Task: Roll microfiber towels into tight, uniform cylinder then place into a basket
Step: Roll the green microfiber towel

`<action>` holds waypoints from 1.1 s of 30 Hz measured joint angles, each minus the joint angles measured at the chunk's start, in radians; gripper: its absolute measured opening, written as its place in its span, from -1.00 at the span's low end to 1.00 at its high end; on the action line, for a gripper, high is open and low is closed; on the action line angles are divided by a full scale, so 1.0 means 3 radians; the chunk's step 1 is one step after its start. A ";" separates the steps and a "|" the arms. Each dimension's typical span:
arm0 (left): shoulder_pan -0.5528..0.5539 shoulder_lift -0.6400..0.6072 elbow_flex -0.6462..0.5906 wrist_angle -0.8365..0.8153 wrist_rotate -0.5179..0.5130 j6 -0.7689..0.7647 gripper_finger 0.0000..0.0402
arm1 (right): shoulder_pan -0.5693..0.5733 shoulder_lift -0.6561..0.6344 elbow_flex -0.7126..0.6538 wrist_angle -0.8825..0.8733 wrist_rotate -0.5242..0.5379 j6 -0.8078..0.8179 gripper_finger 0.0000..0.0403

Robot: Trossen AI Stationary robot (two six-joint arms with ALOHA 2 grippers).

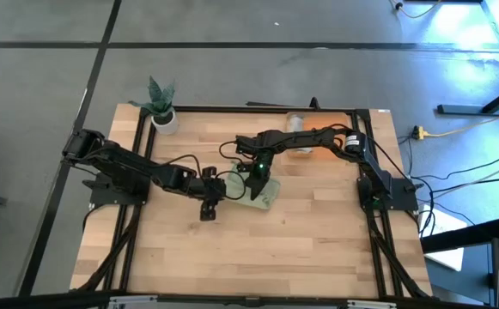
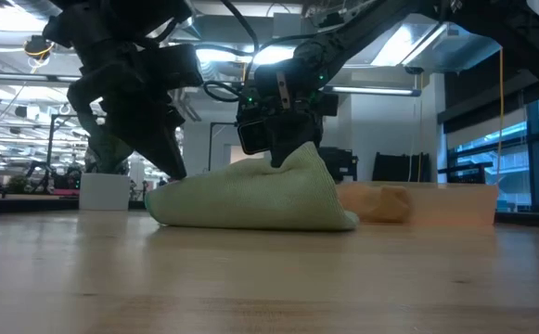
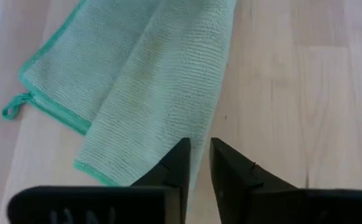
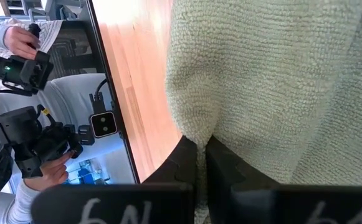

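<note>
A light green microfiber towel (image 1: 258,192) lies bunched in the middle of the wooden table, its lower part resting on the wood (image 2: 250,211). In the left wrist view one corner with a small loop (image 3: 12,109) lies flat. My right gripper (image 1: 256,176) is shut on a raised peak of it. My left gripper (image 1: 225,187) stands at the towel's left end, fingers nearly together on its edge. The orange basket (image 1: 316,154) sits at the far right, partly under my right arm. My left gripper comes slanting down from the table's left onto the towel's folded edge (image 3: 184,134). A thin strip of cloth shows in the narrow slit between its fingers; how many layers, I cannot tell. The towel lies on the table around them. My right gripper pinches a fold of the towel (image 4: 200,140) between its two fingers, slanting down from the far right. The cloth rises to a peak (image 2: 299,160) at the fingers, while the rest slopes down and rests on the table.
A small white plant pot (image 1: 164,120) stands at the far left corner. A pale bundle (image 1: 295,121) lies by the basket's far end. Beyond the table's edge a person's hands (image 4: 20,42) show. Bare wood (image 1: 258,257) stretches toward the near edge.
</note>
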 joint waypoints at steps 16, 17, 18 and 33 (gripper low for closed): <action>0.0094 -0.0003 0.0000 0.0008 -0.0075 0.0091 -0.49 | 0.0000 0.0000 0.0000 0.0000 0.0000 0.0001 -0.94; 0.0097 -0.0003 0.0000 0.0015 -0.0021 0.0163 -0.49 | 0.0000 0.0000 0.0000 0.0000 0.0000 0.0001 -0.94; 0.0097 -0.0003 0.0000 0.0026 -0.0009 0.0218 -0.49 | 0.0000 -0.0001 0.0000 0.0000 0.0000 0.0001 -0.94; 0.0193 0.0380 0.0005 0.0109 0.0213 0.0518 -0.49 | 0.0000 0.0000 -0.0003 0.0081 0.0005 0.0076 -0.94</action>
